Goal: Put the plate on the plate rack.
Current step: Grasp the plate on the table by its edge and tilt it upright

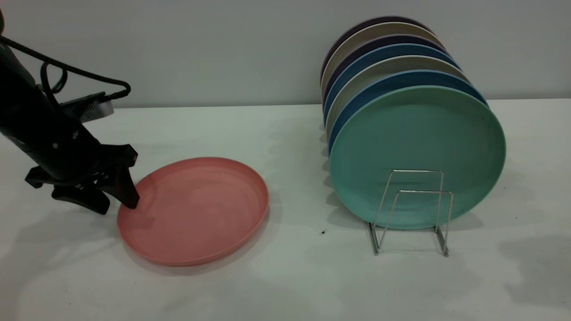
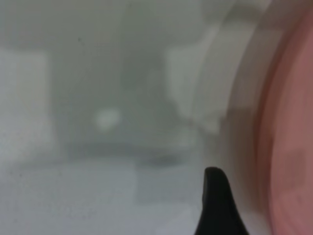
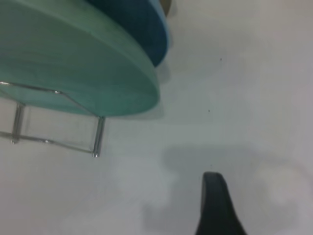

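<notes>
Salmon-pink plate [image 1: 192, 210] lies flat; left pincer [image 1: 113, 200], parted and empty, straddles its near-left rim.

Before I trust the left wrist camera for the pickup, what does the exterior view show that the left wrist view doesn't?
Only the exterior view shows the left gripper whole, open at the pink plate's near-left rim, plus the plate rack with its two front loops free and the teal plate leading the standing row. Only the left wrist view shows one dark fingertip up close beside the rim. Both show the pink plate lying on the white table.
</notes>
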`<action>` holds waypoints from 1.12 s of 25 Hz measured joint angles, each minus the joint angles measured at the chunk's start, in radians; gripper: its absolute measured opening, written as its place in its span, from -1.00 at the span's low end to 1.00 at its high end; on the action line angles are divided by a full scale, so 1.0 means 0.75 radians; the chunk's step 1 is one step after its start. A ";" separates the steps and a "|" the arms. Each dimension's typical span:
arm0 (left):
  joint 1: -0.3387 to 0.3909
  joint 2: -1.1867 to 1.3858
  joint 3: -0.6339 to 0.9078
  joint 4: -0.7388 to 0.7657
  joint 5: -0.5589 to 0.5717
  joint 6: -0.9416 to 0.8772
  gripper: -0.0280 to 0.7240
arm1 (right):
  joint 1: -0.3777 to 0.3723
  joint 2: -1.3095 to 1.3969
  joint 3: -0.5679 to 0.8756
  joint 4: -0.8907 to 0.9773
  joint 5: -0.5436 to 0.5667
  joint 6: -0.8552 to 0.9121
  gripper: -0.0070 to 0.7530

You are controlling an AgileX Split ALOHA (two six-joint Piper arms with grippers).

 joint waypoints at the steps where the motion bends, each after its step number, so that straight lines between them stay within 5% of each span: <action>1: 0.000 0.005 -0.001 -0.002 0.000 0.001 0.41 | 0.000 0.000 0.000 0.000 -0.007 -0.001 0.31; 16: -0.030 0.008 -0.003 -0.101 -0.049 0.087 0.03 | 0.000 0.000 -0.002 0.005 -0.018 -0.001 0.24; 28: -0.033 0.079 -0.004 -0.111 -0.042 0.103 -0.02 | 0.000 0.000 -0.002 0.006 -0.018 -0.001 0.23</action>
